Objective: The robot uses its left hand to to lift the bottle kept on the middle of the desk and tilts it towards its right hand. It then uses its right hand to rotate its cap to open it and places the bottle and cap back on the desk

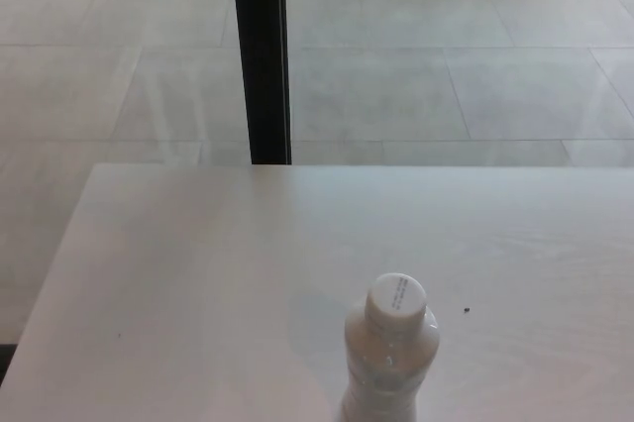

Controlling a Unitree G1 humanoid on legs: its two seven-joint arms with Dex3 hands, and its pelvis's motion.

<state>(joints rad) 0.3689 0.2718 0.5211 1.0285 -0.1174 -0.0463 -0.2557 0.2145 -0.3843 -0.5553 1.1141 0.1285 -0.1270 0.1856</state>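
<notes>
Tiled floor [446,65] and dark post [262,55] behind a pale desk [178,273]. Bottle [388,368] stands upright at the near edge, cap [396,300] on. Neither hand shows; lifting, uncapping and replacing all remain.

The desk [198,273] is a pale, whitish surface with faint grain, its far edge running straight across the view. One bottle [389,363] stands upright on it near the front edge, white cap [396,300] on. A small dark speck [467,309] lies just right of the bottle.
</notes>
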